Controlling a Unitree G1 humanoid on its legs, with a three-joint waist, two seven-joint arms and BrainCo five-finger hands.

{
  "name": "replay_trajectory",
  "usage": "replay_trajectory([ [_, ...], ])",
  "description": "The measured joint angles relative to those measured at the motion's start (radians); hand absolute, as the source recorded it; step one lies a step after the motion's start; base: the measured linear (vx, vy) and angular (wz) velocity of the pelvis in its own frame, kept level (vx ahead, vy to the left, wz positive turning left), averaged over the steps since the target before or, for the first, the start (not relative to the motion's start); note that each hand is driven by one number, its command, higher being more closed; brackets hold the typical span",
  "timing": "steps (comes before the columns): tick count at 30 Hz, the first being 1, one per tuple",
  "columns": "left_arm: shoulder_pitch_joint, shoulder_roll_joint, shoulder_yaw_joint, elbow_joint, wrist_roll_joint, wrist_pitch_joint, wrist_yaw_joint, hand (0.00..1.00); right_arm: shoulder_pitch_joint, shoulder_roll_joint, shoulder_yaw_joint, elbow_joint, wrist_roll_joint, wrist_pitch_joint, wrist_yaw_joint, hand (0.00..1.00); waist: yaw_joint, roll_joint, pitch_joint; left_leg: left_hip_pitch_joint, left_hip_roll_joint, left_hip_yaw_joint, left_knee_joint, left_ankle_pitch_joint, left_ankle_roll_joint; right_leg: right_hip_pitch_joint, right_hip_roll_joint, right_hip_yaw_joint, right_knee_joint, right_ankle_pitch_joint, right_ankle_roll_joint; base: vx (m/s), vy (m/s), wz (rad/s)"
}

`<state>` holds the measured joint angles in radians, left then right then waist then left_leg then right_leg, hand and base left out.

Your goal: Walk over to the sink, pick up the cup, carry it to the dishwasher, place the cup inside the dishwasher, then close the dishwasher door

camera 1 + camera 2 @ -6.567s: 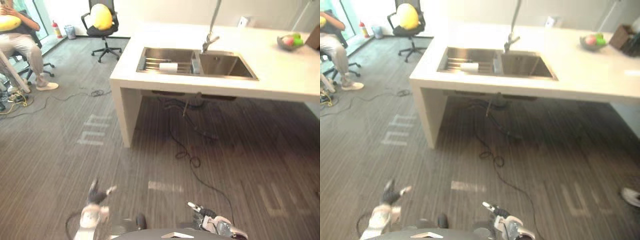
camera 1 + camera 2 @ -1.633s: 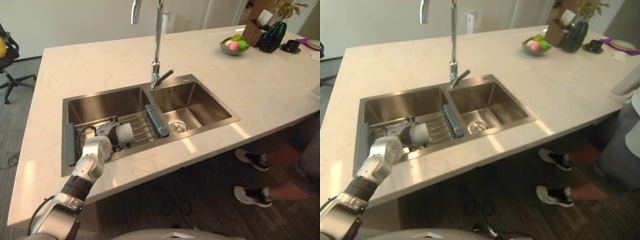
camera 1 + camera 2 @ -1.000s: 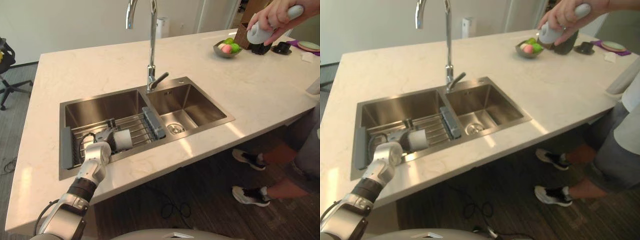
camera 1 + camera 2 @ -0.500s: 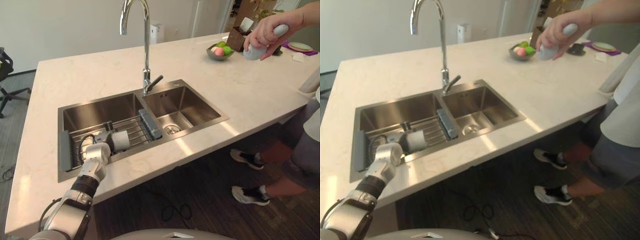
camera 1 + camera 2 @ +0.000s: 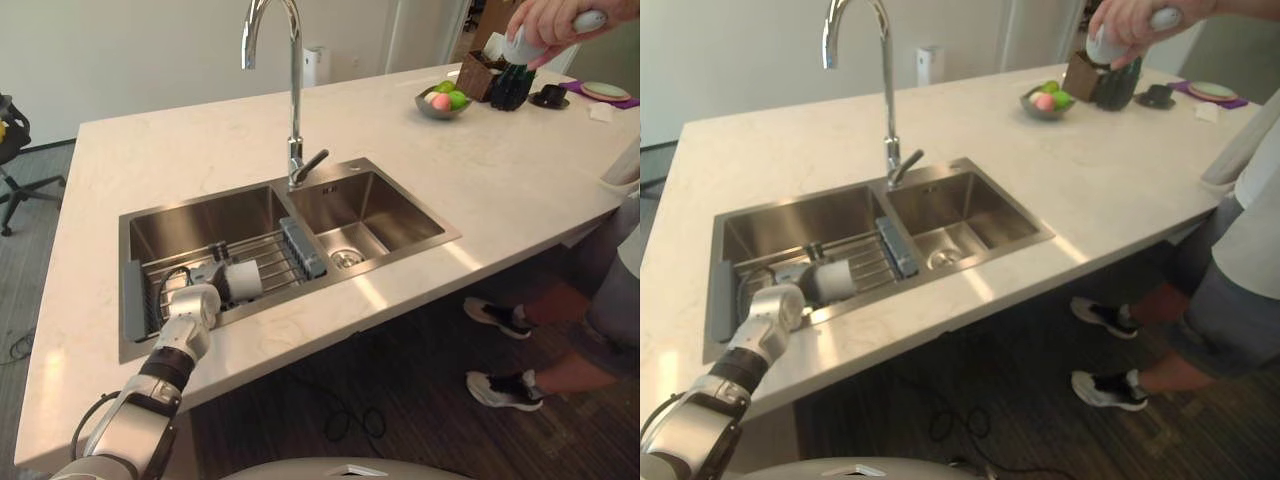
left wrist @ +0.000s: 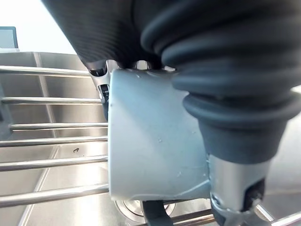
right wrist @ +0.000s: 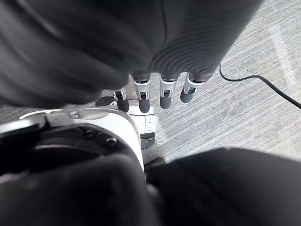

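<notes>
A pale cup [image 5: 243, 281] lies on its side on a wire rack [image 5: 275, 258] in the left basin of the steel sink [image 5: 200, 215]. My left hand [image 5: 194, 301] reaches down into that basin and sits against the cup's closed end. In the left wrist view the cup [image 6: 155, 141] fills the space between the fingers and the thumb [image 6: 237, 186], which are curled against its sides. My right hand [image 7: 162, 94] hangs low over the carpet with its fingers straight and nothing in it.
A tall faucet [image 5: 293, 100] rises between the two basins. On the counter's far right stand a fruit bowl [image 5: 444, 100] and dark containers [image 5: 512, 82]. A person stands at the right [image 5: 600, 320], one hand [image 5: 545, 25] holding a pale object above the counter.
The person's hand with the pale object has risen toward the upper right. My left hand has moved to the cup on the rack. The view has shifted greatly.
</notes>
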<state>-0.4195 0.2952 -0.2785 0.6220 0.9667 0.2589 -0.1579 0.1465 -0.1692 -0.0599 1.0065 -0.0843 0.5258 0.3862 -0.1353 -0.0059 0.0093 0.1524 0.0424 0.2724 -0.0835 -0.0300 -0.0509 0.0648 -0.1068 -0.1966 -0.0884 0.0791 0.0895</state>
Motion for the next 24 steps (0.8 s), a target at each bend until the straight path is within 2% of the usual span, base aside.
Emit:
replay_trajectory([
  [6,-0.007,0.006,0.001,-0.025,-0.239,0.002,0.106,1.00,0.012,-0.001,0.013,0.001,0.001,0.001,-0.005,0.00,-0.008,0.005,-0.001,-0.003,-0.001,0.000,0.000,0.002,0.002,-0.011,0.000,0.000,0.000,0.001,-0.002,0.00,0.000,0.00],
  [10,0.056,-0.004,0.002,-0.169,-0.398,-0.025,0.155,1.00,0.021,-0.001,0.026,0.001,0.011,0.001,-0.024,0.00,-0.005,0.007,-0.002,-0.012,0.001,-0.004,0.000,0.005,0.008,-0.018,0.000,-0.005,0.000,0.005,-0.007,0.02,0.000,0.01],
  [12,0.103,-0.004,0.002,-0.263,-0.486,-0.049,0.163,1.00,0.033,0.002,0.047,0.000,0.040,0.001,-0.027,0.00,-0.004,-0.004,0.004,-0.012,0.003,-0.016,0.001,0.007,0.009,-0.009,-0.001,-0.013,0.000,0.005,-0.007,0.07,0.005,0.09],
  [14,0.117,-0.003,0.003,-0.318,-0.542,-0.052,0.171,1.00,0.038,0.005,0.048,0.001,0.042,0.001,-0.027,0.00,0.000,-0.009,0.008,-0.014,0.003,-0.021,0.005,0.007,0.009,-0.008,-0.002,-0.019,0.001,0.005,-0.006,0.06,0.008,0.12],
  [17,0.130,-0.002,0.020,-0.453,-0.696,-0.058,0.182,1.00,0.047,0.004,0.048,0.004,0.057,0.001,-0.027,0.00,0.014,-0.010,0.009,-0.010,0.003,-0.028,0.005,0.006,0.009,0.004,-0.005,-0.041,0.005,0.005,-0.006,0.04,0.014,0.12],
  [20,0.133,-0.002,0.080,-0.562,-0.934,-0.097,0.234,1.00,0.047,0.002,0.048,0.021,0.082,0.001,-0.027,0.00,0.035,-0.011,0.009,-0.009,0.002,-0.030,0.005,0.007,0.010,0.007,-0.008,-0.047,0.003,0.005,-0.006,0.00,0.003,0.01],
  [23,0.151,-0.005,0.138,-0.634,-1.091,-0.143,0.278,1.00,0.049,0.001,0.048,0.031,0.097,0.001,-0.026,0.00,0.050,-0.011,0.009,-0.002,0.002,-0.031,0.005,0.011,0.013,0.014,-0.009,-0.058,0.001,0.005,-0.006,-0.04,-0.011,0.01],
  [24,0.158,-0.006,0.151,-0.654,-1.112,-0.153,0.285,1.00,0.050,0.001,0.047,0.031,0.098,0.001,-0.026,0.00,0.050,-0.011,0.009,0.000,0.002,-0.032,0.003,0.012,0.013,0.017,-0.009,-0.061,0.000,0.005,-0.006,-0.05,-0.012,0.09],
])
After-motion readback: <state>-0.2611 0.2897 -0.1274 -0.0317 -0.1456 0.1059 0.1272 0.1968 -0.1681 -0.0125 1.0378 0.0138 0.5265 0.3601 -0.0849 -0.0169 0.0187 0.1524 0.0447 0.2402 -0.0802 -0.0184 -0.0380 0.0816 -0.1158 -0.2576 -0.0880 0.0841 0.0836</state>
